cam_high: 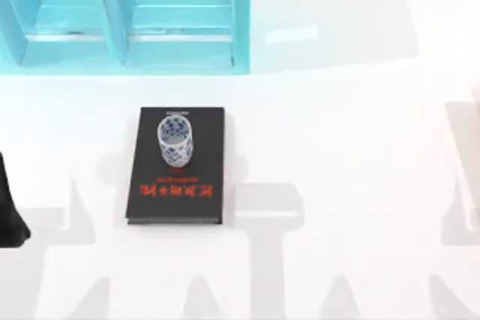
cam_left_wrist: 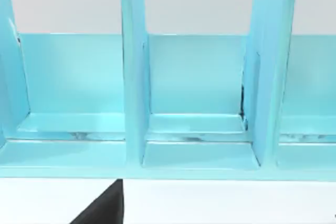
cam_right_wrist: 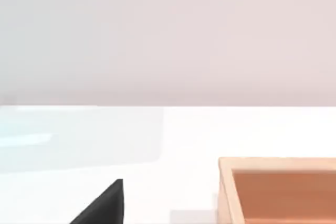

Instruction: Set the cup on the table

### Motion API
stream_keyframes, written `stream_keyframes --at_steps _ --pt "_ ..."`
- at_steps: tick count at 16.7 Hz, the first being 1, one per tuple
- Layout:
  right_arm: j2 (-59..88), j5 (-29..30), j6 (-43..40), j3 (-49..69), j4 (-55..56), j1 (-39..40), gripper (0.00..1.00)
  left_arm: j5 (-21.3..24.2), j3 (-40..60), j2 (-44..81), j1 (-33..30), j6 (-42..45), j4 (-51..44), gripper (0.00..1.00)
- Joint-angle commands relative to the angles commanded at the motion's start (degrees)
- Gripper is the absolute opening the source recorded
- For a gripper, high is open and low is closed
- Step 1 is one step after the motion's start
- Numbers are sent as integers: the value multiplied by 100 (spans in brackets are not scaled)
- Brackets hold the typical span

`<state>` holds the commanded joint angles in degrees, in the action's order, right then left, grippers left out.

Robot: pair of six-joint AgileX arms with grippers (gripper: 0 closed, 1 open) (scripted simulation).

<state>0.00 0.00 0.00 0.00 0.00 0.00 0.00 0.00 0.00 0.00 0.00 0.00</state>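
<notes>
Cup [cam_high: 175, 140] stands upright on black book [cam_high: 178, 165], upper half of cover, left of frame centre in top view; white table [cam_high: 337, 148] all around. Cyan shelf unit [cam_high: 127, 13] upper left. Left arm [cam_high: 9, 207] at left edge. Left wrist view: shelf compartments [cam_left_wrist: 197, 103]. Right wrist view: wooden box [cam_right_wrist: 278, 190] lower right. Gripper states: cannot tell.

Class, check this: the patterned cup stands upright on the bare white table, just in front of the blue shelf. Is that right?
Not quite. In the top view the cup stands upright on the black book, not on the bare table. The book lies in front of the blue shelf.
</notes>
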Motion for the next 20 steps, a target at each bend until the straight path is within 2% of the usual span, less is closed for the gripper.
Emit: stream_keyframes --at_steps 4,8,13,20 --pt "0 0 0 0 0 0 100 -21 122 144 6 -65 -89 100" --pt "0 0 0 0 0 0 100 -147 918 1156 32 -456 -716 100" --pt "0 0 0 0 0 0 100 -368 2693 3477 0 -1216 -2087 100" --pt "0 0 0 0 0 0 100 -555 5842 7089 -406 -2234 -4404 100"
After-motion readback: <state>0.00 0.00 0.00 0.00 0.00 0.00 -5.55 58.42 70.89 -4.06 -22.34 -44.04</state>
